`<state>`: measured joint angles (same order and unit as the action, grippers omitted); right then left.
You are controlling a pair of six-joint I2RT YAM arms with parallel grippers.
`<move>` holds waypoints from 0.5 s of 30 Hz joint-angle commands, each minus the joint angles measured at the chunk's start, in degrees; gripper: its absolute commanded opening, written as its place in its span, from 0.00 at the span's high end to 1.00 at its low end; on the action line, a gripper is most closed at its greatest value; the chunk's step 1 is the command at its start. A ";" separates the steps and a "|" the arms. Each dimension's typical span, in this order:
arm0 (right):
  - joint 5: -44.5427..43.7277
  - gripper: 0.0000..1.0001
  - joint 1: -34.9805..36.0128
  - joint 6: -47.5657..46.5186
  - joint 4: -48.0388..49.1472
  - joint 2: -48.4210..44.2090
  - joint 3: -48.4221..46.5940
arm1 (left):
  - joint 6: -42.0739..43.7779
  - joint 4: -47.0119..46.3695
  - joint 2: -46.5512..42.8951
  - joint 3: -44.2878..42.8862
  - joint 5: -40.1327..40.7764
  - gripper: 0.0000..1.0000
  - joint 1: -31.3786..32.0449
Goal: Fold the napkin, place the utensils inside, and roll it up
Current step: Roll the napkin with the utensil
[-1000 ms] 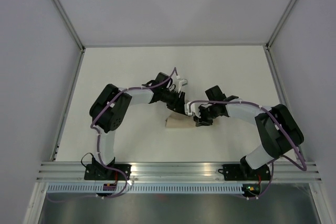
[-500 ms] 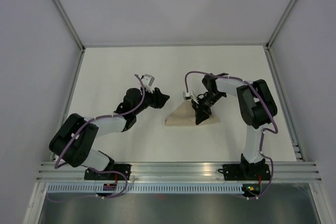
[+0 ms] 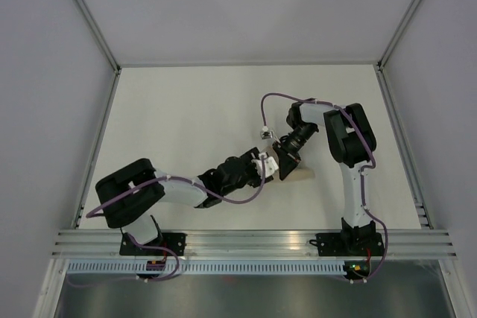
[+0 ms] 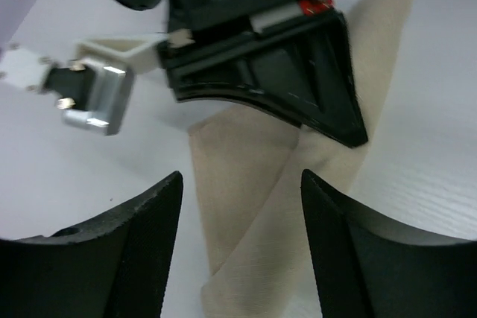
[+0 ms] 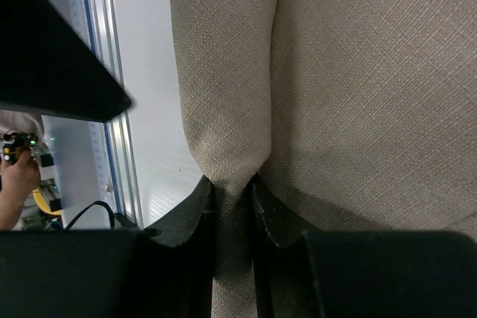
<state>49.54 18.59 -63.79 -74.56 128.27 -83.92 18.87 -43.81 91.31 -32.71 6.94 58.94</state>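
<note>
A robotics lab cell: a bare white table (image 3: 186, 102) boxed in by plain grey panels (image 3: 246, 5) on aluminium posts (image 3: 89, 16), with the left arm (image 3: 179, 188) and right arm (image 3: 346, 139) bolted to an extruded rail (image 3: 253, 240), purple cables (image 3: 291, 97) exposed.

The napkin (image 5: 350, 72) is plain beige-tan with a fine woven grain and no print. The counter (image 3: 186, 102) is off-white. The left arm (image 3: 175, 188) and right arm (image 3: 350, 180) are black and white, with purple cables (image 3: 294, 98).

Right gripper (image 3: 286, 162) clamped on napkin (image 3: 302, 175) fold, standing just ahead of wide-spread left gripper (image 4: 241, 184), bare table (image 3: 186, 102) beyond and to the left
</note>
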 commanded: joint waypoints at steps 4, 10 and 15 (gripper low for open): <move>-10.60 0.96 -0.13 -1.78 6.45 5.41 0.25 | 18.38 0.57 8.26 -3.41 3.87 0.25 6.36; -10.52 0.96 -0.48 -1.60 5.92 6.21 -0.72 | 21.37 -0.75 12.39 -5.34 1.94 0.21 7.60; -10.34 0.96 -0.66 -1.69 5.48 6.56 -1.07 | 23.75 -0.58 16.35 -7.02 1.24 0.22 7.51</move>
<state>49.93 18.17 -62.37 -78.24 131.00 -85.36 37.60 -43.57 105.19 -38.22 8.95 66.15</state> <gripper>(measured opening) 0.252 0.781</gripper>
